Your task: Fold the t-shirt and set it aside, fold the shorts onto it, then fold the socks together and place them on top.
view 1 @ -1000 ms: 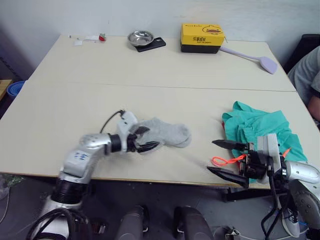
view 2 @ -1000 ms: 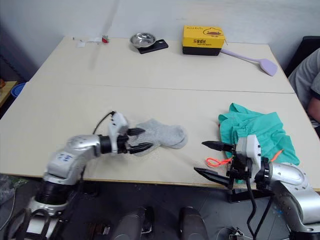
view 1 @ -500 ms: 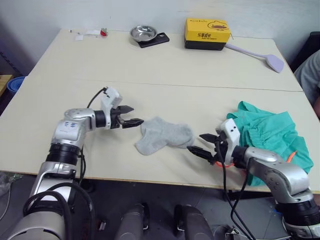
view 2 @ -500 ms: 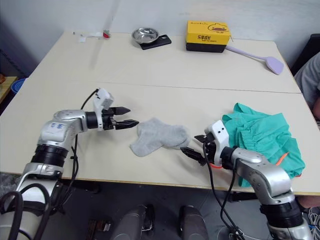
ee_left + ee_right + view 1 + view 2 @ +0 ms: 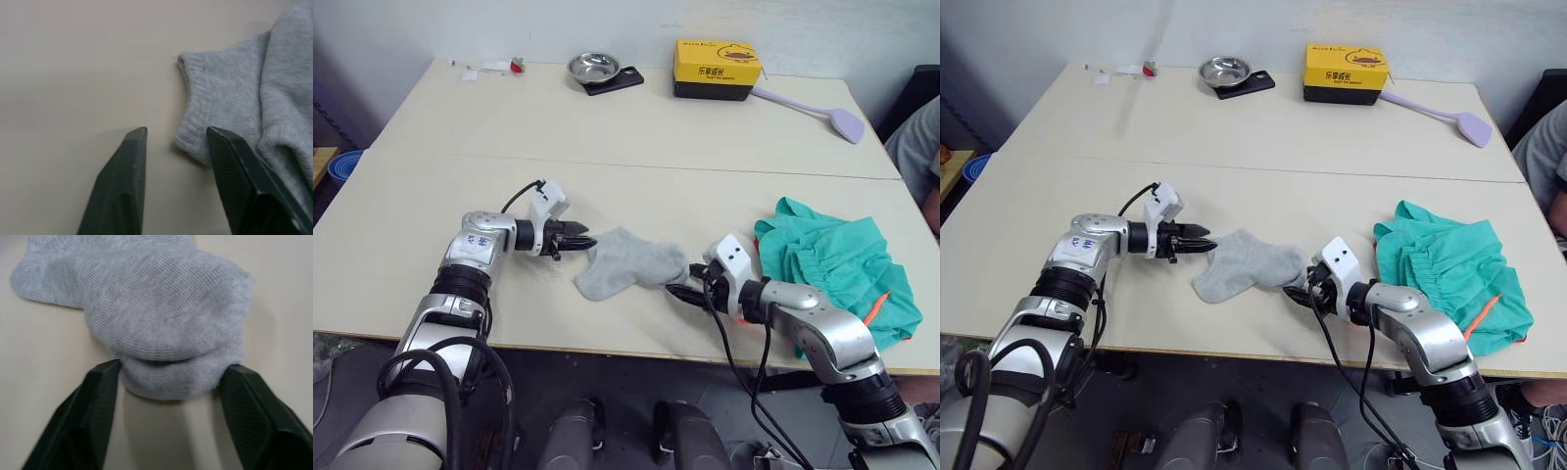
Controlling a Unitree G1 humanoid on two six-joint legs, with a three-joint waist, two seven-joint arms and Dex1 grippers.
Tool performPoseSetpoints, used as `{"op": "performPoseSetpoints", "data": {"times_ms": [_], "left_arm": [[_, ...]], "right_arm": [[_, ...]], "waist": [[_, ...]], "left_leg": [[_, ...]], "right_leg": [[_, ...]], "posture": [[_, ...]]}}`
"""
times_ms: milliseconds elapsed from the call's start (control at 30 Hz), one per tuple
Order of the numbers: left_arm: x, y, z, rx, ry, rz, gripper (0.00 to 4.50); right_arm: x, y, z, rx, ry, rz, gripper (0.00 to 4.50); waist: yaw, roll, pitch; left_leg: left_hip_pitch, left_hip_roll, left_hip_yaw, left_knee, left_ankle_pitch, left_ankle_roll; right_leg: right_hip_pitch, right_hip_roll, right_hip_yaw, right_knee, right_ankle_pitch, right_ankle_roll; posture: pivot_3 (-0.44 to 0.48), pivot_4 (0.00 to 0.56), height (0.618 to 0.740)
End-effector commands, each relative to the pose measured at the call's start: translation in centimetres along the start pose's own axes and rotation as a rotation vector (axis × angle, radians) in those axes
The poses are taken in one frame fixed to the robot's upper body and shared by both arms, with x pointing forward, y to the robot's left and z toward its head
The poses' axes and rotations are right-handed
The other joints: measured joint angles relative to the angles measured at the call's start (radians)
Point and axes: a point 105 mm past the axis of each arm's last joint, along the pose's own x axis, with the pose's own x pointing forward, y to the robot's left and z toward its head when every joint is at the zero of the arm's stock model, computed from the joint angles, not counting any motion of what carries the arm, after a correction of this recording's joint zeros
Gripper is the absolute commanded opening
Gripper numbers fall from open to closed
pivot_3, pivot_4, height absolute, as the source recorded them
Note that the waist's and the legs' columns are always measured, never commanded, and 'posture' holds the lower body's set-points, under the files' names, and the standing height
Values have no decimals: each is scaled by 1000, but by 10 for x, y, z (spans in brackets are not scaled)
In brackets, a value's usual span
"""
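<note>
The light grey socks point(image 5: 631, 266) lie overlapped near the table's front edge. My left gripper point(image 5: 579, 238) sits low at their cuff end. In the left wrist view it point(image 5: 177, 132) is open by a narrow gap, and the cuff point(image 5: 215, 98) lies just ahead of the tips, against one finger. My right gripper point(image 5: 685, 292) is at the toe end. In the right wrist view it point(image 5: 171, 367) is closing on the stacked toes point(image 5: 161, 323), one finger touching each side. The teal-green shorts point(image 5: 832, 259) lie bunched at the right. The t-shirt is out of view.
At the far edge of the table stand a yellow box point(image 5: 716, 69) and a metal bowl point(image 5: 588, 68) on a flat black object. A lilac spatula point(image 5: 832, 119) lies at the back right. A person's arm point(image 5: 920, 147) shows at the right edge.
Both grippers have narrowed from wide open. The right one has moved up to the socks' toes and is closing around them. The left one has come in to the cuff end.
</note>
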Motion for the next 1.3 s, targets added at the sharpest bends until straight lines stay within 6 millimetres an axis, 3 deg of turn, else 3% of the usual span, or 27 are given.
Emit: {"op": "performPoseSetpoints", "data": {"times_ms": [33, 100, 167, 367, 500, 633, 833, 900, 1000, 1167, 1267, 1300], "left_arm": [[-2, -4, -8, -10, 28, -17, 678], [-6, -7, -16, -37, 32, -22, 84], [-12, -14, -21, -44, 41, -44, 0], [-31, -45, -37, -60, 62, -90, 0], [-40, -57, -38, -85, 19, -40, 0], [-42, -58, -39, -73, -19, 38, 0], [-37, -61, -38, -84, -66, 59, 0], [-38, -61, -35, -119, -86, 54, 0], [-45, -56, -39, -110, -63, 99, 639], [-69, -56, -24, -82, -163, 124, 2151], [-90, -66, -13, -69, -228, 70, 3125], [-95, -76, -13, -77, -223, 9, 3484]], "right_arm": [[-2, 0, 9, -67, -18, 16, 1449], [-3, -3, 11, -105, -14, 21, 788], [-3, -7, 14, -126, -15, 19, 81], [4, -10, 30, -120, -39, 76, 31], [7, -9, 26, -133, 16, 118, 31], [5, -2, 16, -86, 95, 195, 31], [3, -7, 12, -59, 125, 171, 31], [0, -6, 9, -43, 145, 189, 486], [-6, -9, 8, -65, 163, 191, 1353], [-32, -14, 17, -51, 151, 235, 2978], [-50, -14, 26, 20, 149, 287, 4057], [-52, -14, 29, 38, 142, 295, 4115]], "waist": [[0, 0, 0], [0, 0, 0], [-8, 0, 0], [-29, 0, 0], [-27, 0, 0], [-25, 0, 0], [-24, 0, 0], [-23, 0, 0], [-23, 0, 0], [-24, 0, 0], [-25, 0, 0], [-27, 0, 0]], "left_leg": [[0, 0, 0, 0, 0, 0], [0, 0, 0, 0, 0, 0], [0, 0, 1, 0, 0, 0], [2, 0, 0, -1, 0, -1], [4, 0, 0, -2, 1, -2], [4, 0, -1, -2, 1, -2], [4, 0, -1, -3, -2, -8], [4, 0, -1, -3, -2, -8], [4, 0, -1, -3, -3, -8], [4, 0, -1, -3, -2, -8], [3, 0, -1, -6, -3, -8], [3, 0, -1, -6, -3, -8]], "right_leg": [[0, 0, 0, 0, 0, 0], [0, 0, 0, 0, 0, 0], [0, 0, 1, 0, 0, 0], [1, 0, 2, 1, 0, 0], [1, 0, 2, 2, 0, -1], [1, -1, 2, 2, 0, -1], [1, -1, 2, 1, 0, -1], [1, -1, 2, 1, 0, -1], [1, -1, 2, 1, 0, -1], [1, -1, 2, 1, 0, -1], [1, -1, 2, -2, 0, -1], [0, -1, 2, -2, 0, -1]], "posture": [[0, 150, 740], [0, 150, 740], [0, 150, 740], [0, 150, 740], [0, 150, 740], [0, 150, 740], [0, 150, 740], [0, 150, 740], [0, 150, 740], [0, 150, 740], [0, 150, 740], [0, 150, 740]]}}
